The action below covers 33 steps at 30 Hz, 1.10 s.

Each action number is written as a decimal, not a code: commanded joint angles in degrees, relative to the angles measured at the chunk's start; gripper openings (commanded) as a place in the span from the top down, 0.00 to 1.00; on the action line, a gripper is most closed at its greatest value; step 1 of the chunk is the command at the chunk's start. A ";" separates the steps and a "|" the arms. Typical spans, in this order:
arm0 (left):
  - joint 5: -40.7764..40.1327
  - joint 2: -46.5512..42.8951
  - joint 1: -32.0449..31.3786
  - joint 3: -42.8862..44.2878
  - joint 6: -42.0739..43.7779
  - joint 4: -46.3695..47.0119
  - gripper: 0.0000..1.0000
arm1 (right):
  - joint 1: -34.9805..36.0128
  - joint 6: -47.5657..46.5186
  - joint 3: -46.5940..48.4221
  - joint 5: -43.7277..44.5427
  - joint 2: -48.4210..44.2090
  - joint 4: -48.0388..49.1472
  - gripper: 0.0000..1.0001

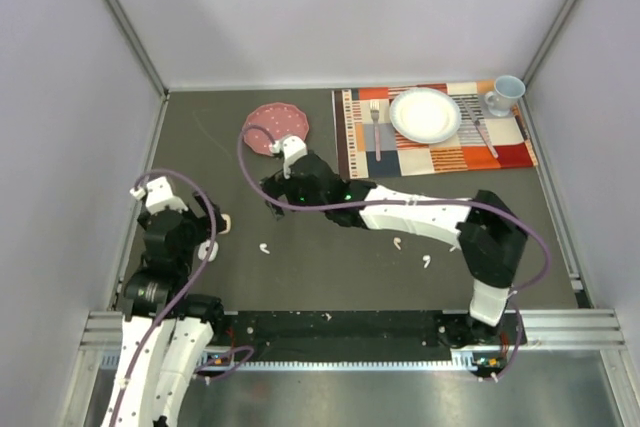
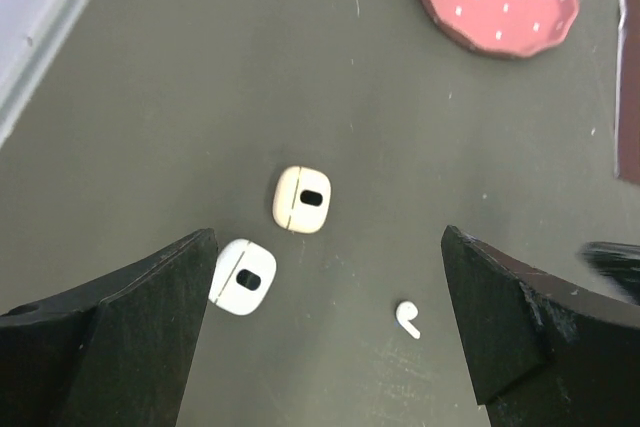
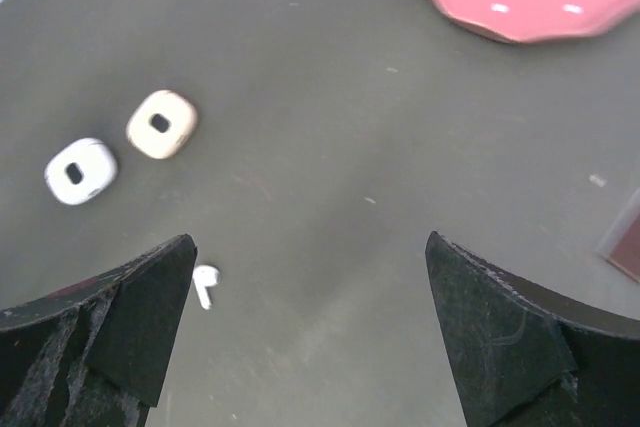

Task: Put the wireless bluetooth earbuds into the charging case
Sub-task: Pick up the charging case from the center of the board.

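While the left arm (image 1: 165, 237) is folded up close to its base, well to the near left of the pink plate (image 1: 277, 129), the left gripper (image 2: 330, 247) is held well above the desk (image 1: 330, 277) and is aimed toward that plate. Its jaws are spread wide, and nothing is held or touched by them. The right arm (image 1: 410, 215) is extended leftward across the desk, with its wrist placed just short of the plate's near edge. The right gripper (image 3: 310, 245) is tilted down at the desk on the near side of the plate. It is likewise opened wide, with nothing gripped or touched.

The cream case (image 2: 303, 199) is seen lying flat on the desk, nearer than the plate and to its left. The white case (image 2: 243, 277) is set just beside it, on the side farther from the plate. One earbud (image 2: 407, 319) is found on the bare desk on the near side of the plate, apart from both cases. A second earbud (image 1: 398, 242) and a third earbud (image 1: 427, 262) are seen to the near right of the plate, beside the right arm's white forearm. None of the three is seated in a case.
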 commanded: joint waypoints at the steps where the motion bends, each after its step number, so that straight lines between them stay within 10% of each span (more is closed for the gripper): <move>1: 5.39 9.03 0.11 1.39 0.36 2.70 0.01 | 0.24 5.06 -5.89 13.30 -13.89 -1.35 0.01; 17: 6.71 39.28 0.19 7.90 -1.58 2.52 0.17 | -6.08 10.17 -23.32 13.31 -51.68 -9.43 0.01; 33: 9.33 55.37 3.88 7.90 0.97 10.08 0.12 | -8.28 7.44 -24.38 14.10 -60.31 -18.31 0.01</move>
